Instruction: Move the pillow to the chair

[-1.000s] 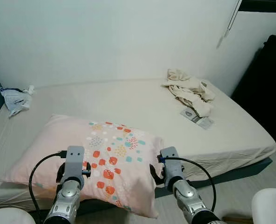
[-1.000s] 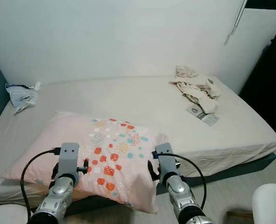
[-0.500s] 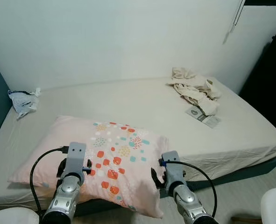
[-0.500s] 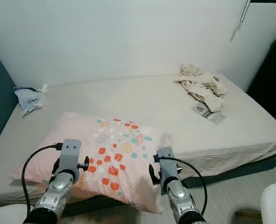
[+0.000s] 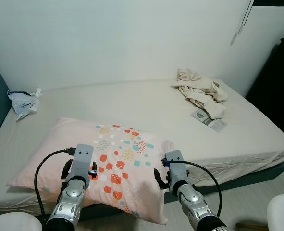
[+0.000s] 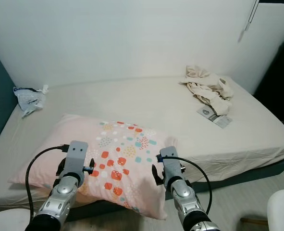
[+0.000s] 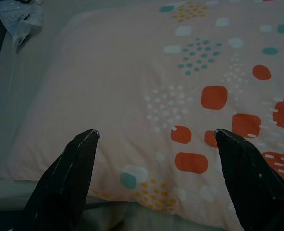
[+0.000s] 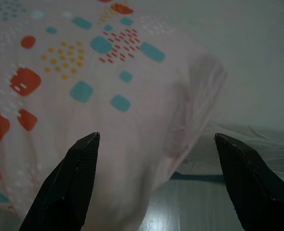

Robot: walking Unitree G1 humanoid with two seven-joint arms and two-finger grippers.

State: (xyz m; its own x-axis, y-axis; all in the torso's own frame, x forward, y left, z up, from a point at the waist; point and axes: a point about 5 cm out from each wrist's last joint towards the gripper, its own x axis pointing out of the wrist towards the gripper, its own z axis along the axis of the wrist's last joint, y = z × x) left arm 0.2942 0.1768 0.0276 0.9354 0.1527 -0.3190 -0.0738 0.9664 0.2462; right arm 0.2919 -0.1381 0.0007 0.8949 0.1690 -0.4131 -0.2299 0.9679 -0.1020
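Both sets of jaws gape wide above the pink patterned pillow (image 5: 103, 166), touching nothing: left gripper (image 7: 154, 139), right gripper (image 8: 156, 144). The pillow lies on the bed (image 5: 146, 106).

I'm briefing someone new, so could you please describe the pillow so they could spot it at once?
Find the bed against the white wall. The pillow lies at its near edge, one corner hanging over the side. It is pale pink with red, teal and yellow spots, unlike the beige clothes and the crumpled bag at the far corners.
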